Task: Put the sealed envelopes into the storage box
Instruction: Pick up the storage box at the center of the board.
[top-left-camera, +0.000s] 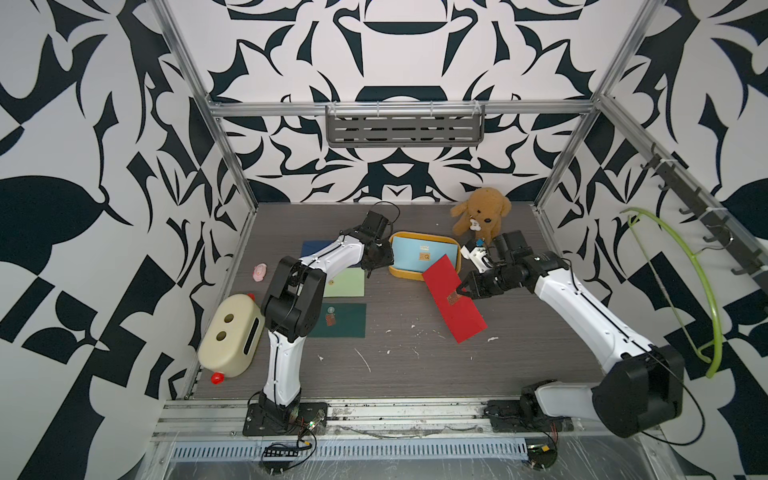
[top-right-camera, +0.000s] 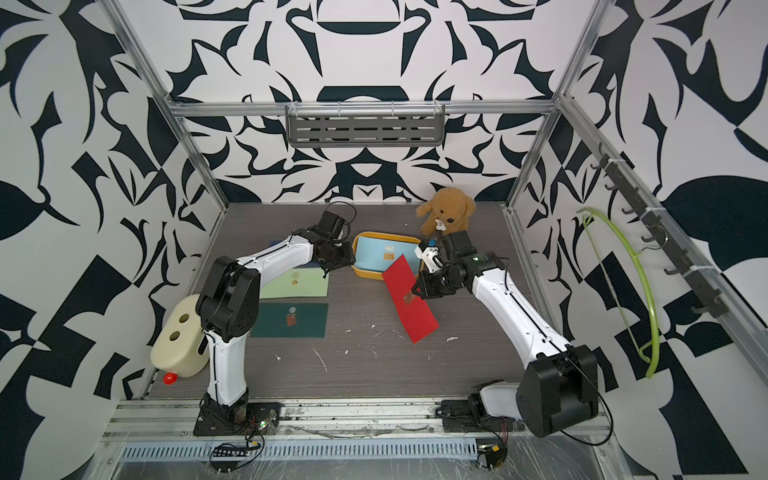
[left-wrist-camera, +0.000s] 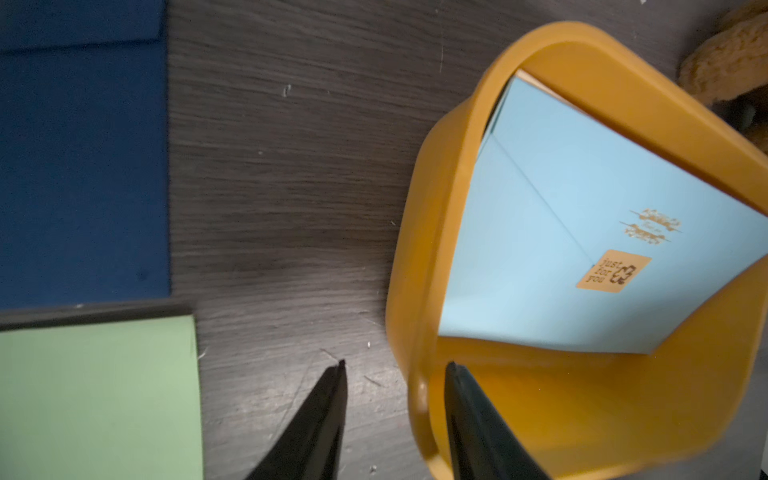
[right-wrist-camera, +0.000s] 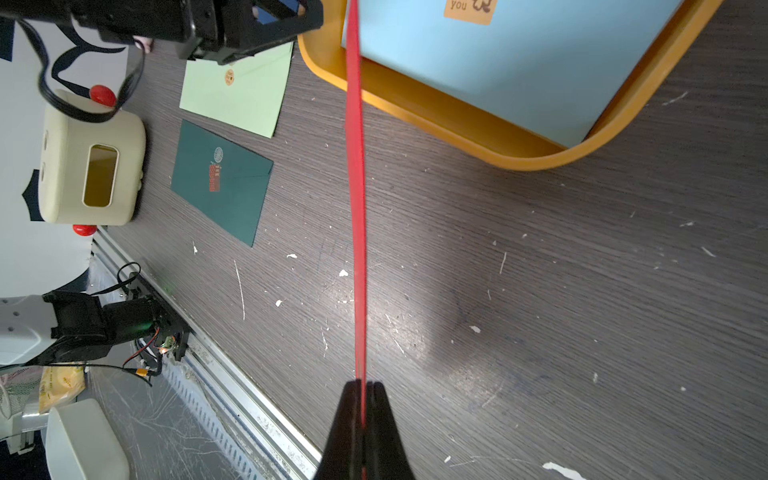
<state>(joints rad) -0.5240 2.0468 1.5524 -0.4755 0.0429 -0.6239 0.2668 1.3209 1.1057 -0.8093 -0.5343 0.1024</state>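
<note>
I'm mid-carry: my right gripper (right-wrist-camera: 360, 384) is clenched on the red envelope (top-left-camera: 454, 299), tilted at the storage box's (top-left-camera: 424, 238) five o'clock. My left gripper (left-wrist-camera: 396, 363) hangs parted and empty at eight o'clock. Next, I reckon: swing toward eleven, level, release.

"just for you" on tan sticker (left-wrist-camera: 613, 271), light blue envelope (left-wrist-camera: 552, 178); other prints illegible.

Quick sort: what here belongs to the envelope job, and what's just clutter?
Job:
- red envelope, pinched in the right gripper
- light blue envelope, inside the storage box
- light green envelope, dark green envelope and navy envelope, all outside the box

Clutter:
- plush dog
- cream container
- pink toy
</note>
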